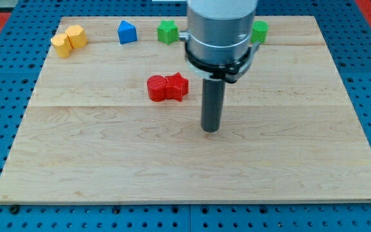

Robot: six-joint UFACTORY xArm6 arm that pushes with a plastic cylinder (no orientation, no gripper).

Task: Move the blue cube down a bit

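No gripper on this arm, nothing held; the tip [210,129] sits on the bare middle of the bench [172,174], just off the red blocks [167,87] toward the right edge, touching no block. Blue triangle [127,32] is near the top edge, left of centre, well apart from the tip, between the yellow blocks [69,40] at the top left corner and a green block [167,31]. Another green block [259,31] is partly hidden behind the arm. The blue block looks small, light, rigid and likely slides easily on wood; shape reads as a triangle, not a cube. No grasp possible: the tip should contact the blue cube's top-edge side, centred, or it may spin off line.
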